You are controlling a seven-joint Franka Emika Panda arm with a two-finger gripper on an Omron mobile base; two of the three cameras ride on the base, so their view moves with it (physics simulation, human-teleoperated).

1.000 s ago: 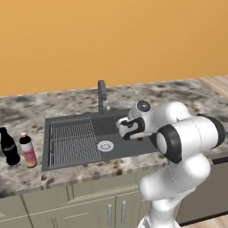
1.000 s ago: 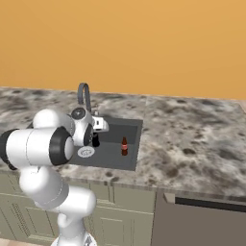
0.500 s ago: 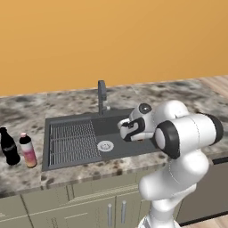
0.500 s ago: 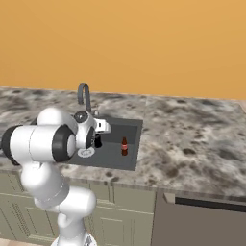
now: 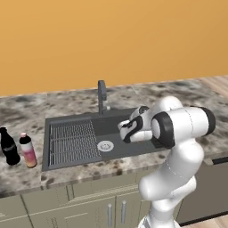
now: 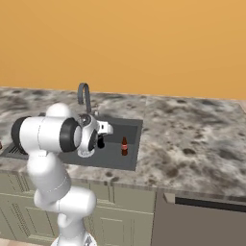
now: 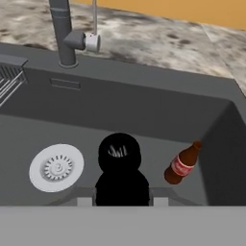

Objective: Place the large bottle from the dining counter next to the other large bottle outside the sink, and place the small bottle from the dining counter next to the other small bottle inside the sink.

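one slip is the risk: the gripper (image 7: pixel 122 194), closed tight on the small dark bottle (image 7: pixel 119 158) over the sink (image 7: pixel 144 96), could drop it crooked and topple the red bottle (image 7: pixel 182 165) nearby.

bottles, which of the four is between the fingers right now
The small dark bottle, held over the sink basin beside the small red bottle. The tall dark bottle and pink bottle stand on the counter.

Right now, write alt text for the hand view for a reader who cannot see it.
A small dark bottle, seen from above between the gripper's tips, hangs over the dark grey sink floor. A small red bottle stands beside it near the basin's side wall, the round drain lies on the other side, and the tap rises from the far rim.
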